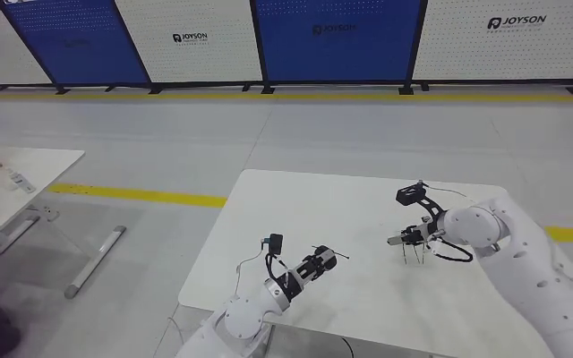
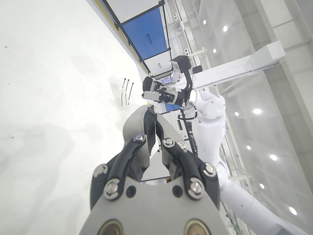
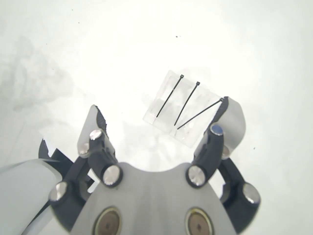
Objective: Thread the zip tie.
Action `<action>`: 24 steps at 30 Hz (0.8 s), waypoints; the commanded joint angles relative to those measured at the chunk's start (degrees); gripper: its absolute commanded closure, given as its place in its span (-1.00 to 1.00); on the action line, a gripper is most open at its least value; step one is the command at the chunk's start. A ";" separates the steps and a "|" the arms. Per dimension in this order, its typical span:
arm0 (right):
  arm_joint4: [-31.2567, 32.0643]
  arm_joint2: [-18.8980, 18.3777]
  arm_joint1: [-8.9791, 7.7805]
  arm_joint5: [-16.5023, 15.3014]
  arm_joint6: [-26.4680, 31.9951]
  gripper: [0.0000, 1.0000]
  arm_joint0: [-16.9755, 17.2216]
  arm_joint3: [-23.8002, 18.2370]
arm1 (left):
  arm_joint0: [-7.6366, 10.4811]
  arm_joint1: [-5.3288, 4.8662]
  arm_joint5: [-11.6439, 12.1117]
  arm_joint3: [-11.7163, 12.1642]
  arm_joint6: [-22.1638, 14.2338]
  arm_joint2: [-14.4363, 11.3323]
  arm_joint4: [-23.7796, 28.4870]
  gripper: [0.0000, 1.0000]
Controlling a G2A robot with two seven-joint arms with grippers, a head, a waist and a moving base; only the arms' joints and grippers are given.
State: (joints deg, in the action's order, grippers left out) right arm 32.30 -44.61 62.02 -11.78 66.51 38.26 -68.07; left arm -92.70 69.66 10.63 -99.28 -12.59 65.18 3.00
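Note:
Three black zip ties (image 3: 188,101) stand side by side in a clear holder block (image 3: 161,91) on the white table (image 1: 358,206). My right gripper (image 3: 162,108) hangs open just above them, and one finger (image 3: 232,113) is close to the head of the outermost tie. The ties (image 2: 126,91) and the open right gripper (image 2: 146,89) also show far off in the left wrist view. Toward the table's near left edge, my left gripper (image 1: 324,261) is shut on a thin black zip tie (image 1: 341,257) that sticks out sideways. Its fingers (image 2: 146,125) are pressed together.
The holder (image 1: 414,255) sits right of the table's middle, with bare tabletop between the two arms. A second white table (image 1: 27,179) stands apart at the left. Blue and white panels (image 1: 336,40) line the far side of the floor.

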 commanded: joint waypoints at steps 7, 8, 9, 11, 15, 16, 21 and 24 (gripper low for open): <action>0.18 -0.11 0.00 0.16 -1.56 -1.00 0.67 -0.13 | 0.00 0.00 0.00 0.00 0.00 0.00 0.00 1.00; 0.37 -0.21 0.00 0.43 -1.93 -1.00 0.82 -0.14 | 0.00 0.00 0.00 0.00 0.00 0.00 0.00 1.00; -0.24 -0.43 0.04 0.26 -2.66 -1.00 1.10 -0.34 | 0.00 0.00 0.00 0.00 0.00 0.00 0.00 1.00; -0.85 -1.03 -0.10 -1.30 -3.58 -1.00 1.65 -0.10 | 0.00 0.00 0.00 0.00 0.00 0.00 0.00 1.00; -1.38 -2.81 -0.71 -3.09 -5.87 -1.00 3.59 -0.83 | 0.00 0.00 0.00 0.00 0.00 0.00 0.00 1.00; -1.55 -3.40 -0.93 -3.30 -6.25 -1.00 4.22 -1.25 | 0.00 0.00 0.00 0.00 0.00 0.00 0.00 1.00; -2.84 -8.40 -2.89 -6.64 -8.85 -1.00 9.75 -4.11 | 0.00 0.00 0.00 0.00 0.00 0.00 0.00 1.00; -3.46 -11.97 -4.35 -7.70 -10.36 -1.00 13.62 -6.85 | 0.00 0.00 0.00 0.00 0.00 0.00 0.00 1.00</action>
State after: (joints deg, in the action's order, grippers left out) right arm 28.95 -55.24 58.19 -19.59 56.59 50.44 -73.63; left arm -92.70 69.66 10.63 -99.28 -12.59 65.18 3.00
